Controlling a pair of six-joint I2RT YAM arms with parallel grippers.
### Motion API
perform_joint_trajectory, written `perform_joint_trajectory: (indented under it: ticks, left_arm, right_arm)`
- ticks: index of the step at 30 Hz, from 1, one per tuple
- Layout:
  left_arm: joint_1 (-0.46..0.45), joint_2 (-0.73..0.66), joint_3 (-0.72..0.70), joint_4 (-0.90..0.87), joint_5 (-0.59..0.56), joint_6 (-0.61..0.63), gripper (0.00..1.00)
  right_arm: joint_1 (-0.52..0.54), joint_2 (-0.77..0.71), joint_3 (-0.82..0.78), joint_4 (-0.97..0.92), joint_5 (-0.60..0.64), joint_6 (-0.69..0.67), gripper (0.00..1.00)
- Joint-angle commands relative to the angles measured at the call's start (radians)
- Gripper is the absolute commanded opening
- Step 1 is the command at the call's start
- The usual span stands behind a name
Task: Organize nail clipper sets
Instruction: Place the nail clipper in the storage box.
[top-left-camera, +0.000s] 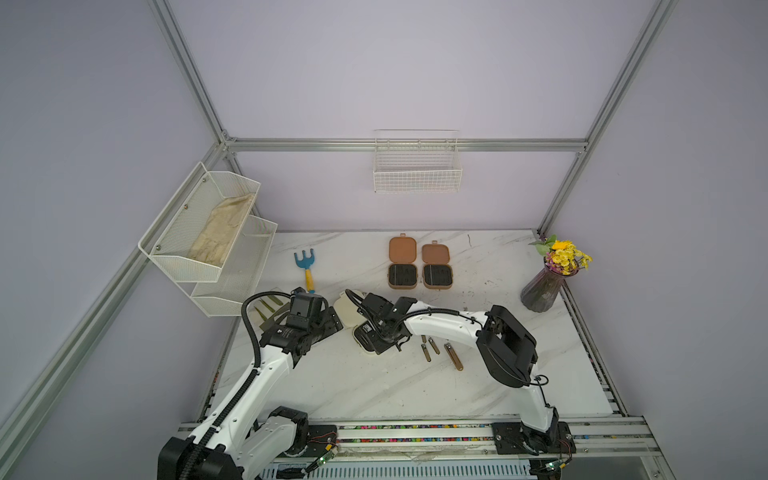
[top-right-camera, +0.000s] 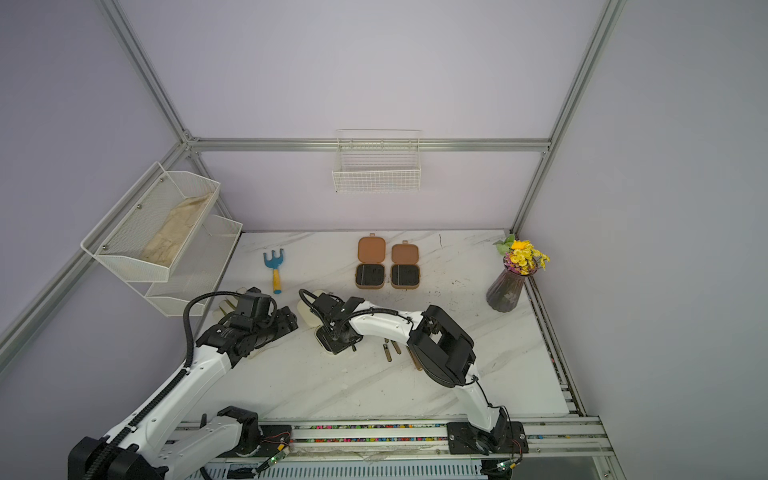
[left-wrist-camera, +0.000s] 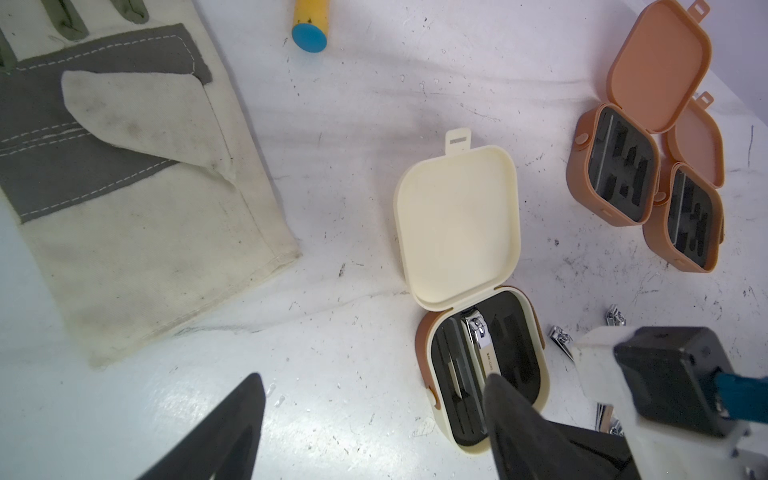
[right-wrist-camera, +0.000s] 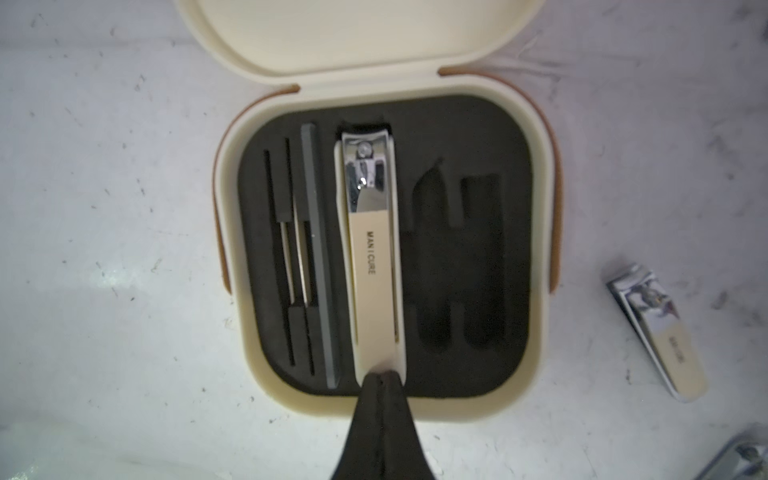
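One clipper (right-wrist-camera: 372, 257) seated in the cream case (right-wrist-camera: 538, 208)
The right pincer (right-wrist-camera: 381, 376) is clenched, empty, tips touching the clipper's tail; the left pincer (left-wrist-camera: 372, 378) hangs released near the case (a loose clipper (right-wrist-camera: 660, 332) lies just outside it).

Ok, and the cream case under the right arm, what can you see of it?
The cream case is a rounded-square, plastic-looking box with a brown band round its sides. It lies flat on the marble table with its hinged lid open. Its black foam liner holds a MANICURE-marked clipper, a grey file and two thin tools; two slots are empty. The shut right pincer meets the clipper's tail.
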Motion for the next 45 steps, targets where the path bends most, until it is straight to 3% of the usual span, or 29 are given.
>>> perform_joint_trajectory:
  ticks: [1,18,23,34,45]
  left_arm:
    - [0.006,0.0,-0.034,0.01,0.006,0.005,0.81]
    - [0.006,-0.002,-0.056,0.014,0.024,-0.004,0.81]
    - [0.006,0.0,-0.055,0.014,0.033,-0.005,0.81]
    - [0.006,0.001,-0.06,0.013,0.063,0.0,0.81]
    - [0.0,0.021,-0.06,0.019,0.115,-0.009,0.81]
  right_arm:
    - [-0.003,0.038,-0.021,-0.005,0.022,0.022,0.0]
    - [-0.003,0.085,-0.147,0.057,0.036,0.061,0.0]
    - [-0.003,0.045,-0.099,0.026,0.047,0.061,0.0]
    - [-0.008,-0.058,0.165,-0.095,0.105,-0.058,0.17]
    - [-0.198,-0.218,0.015,-0.102,0.065,-0.191,0.32]
